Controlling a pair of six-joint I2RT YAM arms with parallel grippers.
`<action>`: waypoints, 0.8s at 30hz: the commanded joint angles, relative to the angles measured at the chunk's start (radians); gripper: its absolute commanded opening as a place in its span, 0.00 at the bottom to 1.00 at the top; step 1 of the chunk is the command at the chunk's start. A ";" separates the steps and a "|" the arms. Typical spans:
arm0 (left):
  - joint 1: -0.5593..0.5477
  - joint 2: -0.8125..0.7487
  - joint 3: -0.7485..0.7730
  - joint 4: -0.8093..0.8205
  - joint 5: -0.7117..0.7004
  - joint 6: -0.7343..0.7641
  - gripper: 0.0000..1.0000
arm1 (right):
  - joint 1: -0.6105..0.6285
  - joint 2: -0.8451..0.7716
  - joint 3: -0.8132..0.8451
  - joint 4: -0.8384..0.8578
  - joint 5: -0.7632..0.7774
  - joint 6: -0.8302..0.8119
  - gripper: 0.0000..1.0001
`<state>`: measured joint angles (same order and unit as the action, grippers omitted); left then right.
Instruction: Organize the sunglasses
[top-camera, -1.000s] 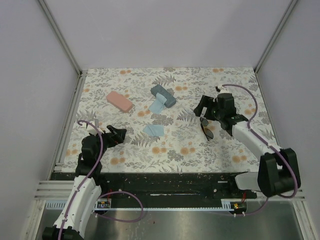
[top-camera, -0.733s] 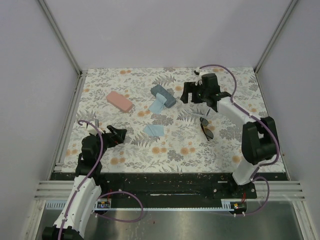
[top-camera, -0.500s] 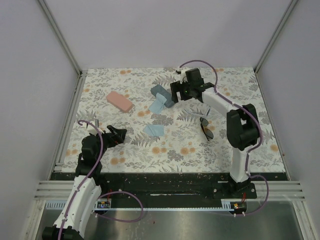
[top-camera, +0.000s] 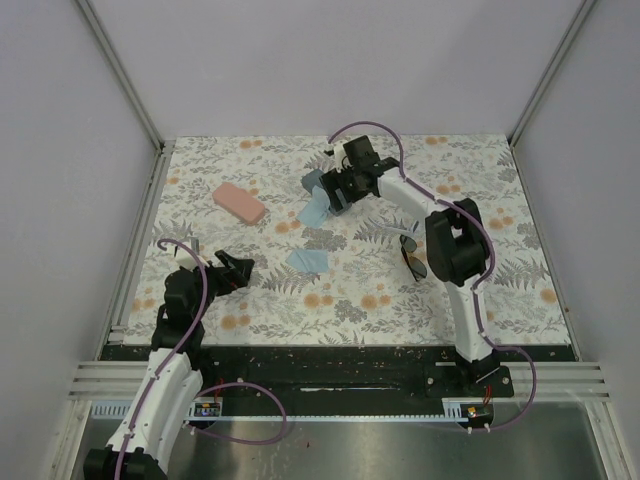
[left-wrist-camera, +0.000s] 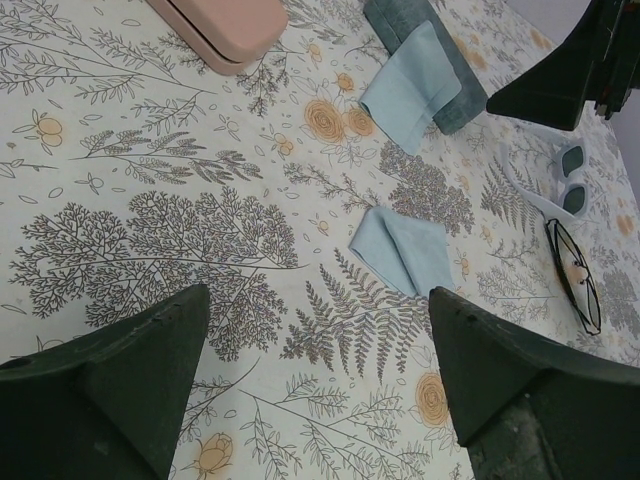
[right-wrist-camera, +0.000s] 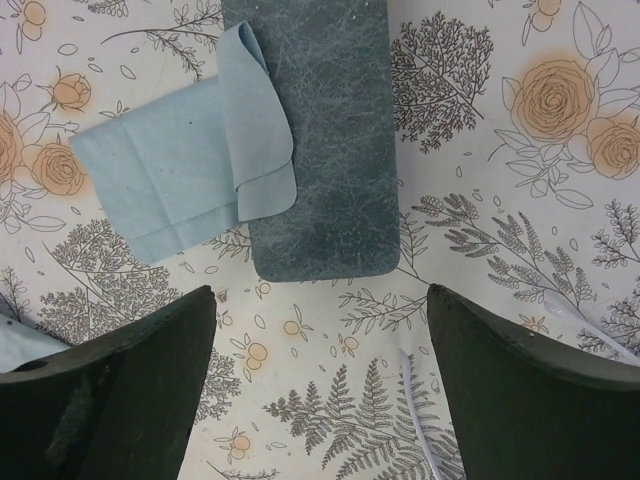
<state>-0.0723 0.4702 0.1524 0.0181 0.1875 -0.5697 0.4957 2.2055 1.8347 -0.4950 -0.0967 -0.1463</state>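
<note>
A: Where's the dark pair of sunglasses (top-camera: 413, 262)?

B: Flat on the floral table (top-camera: 520, 240), at four o'clock from its middle. The pale pair (left-wrist-camera: 555, 190) lies just beside it, at eleven o'clock.

A: And the grippers?

B: The right gripper (right-wrist-camera: 320, 300) hangs over the blue-grey case (right-wrist-camera: 320, 140), at ten o'clock from the glasses, jaws spread wide and empty. A blue cloth (right-wrist-camera: 180, 170) drapes over that case. The left gripper (left-wrist-camera: 320, 300), at nine o'clock, is also wide apart and holds nothing.
</note>
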 joint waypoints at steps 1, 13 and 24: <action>0.003 -0.007 0.012 0.052 0.010 0.005 0.94 | 0.017 0.045 0.081 -0.036 0.018 -0.050 0.94; 0.005 -0.010 0.010 0.048 0.001 0.004 0.94 | 0.026 0.168 0.225 -0.120 0.048 -0.078 0.82; 0.003 -0.015 0.010 0.045 -0.005 0.004 0.94 | 0.032 0.142 0.227 -0.132 0.092 -0.059 0.64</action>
<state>-0.0723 0.4648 0.1524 0.0177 0.1867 -0.5697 0.5144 2.3901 2.0384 -0.6197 -0.0544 -0.2127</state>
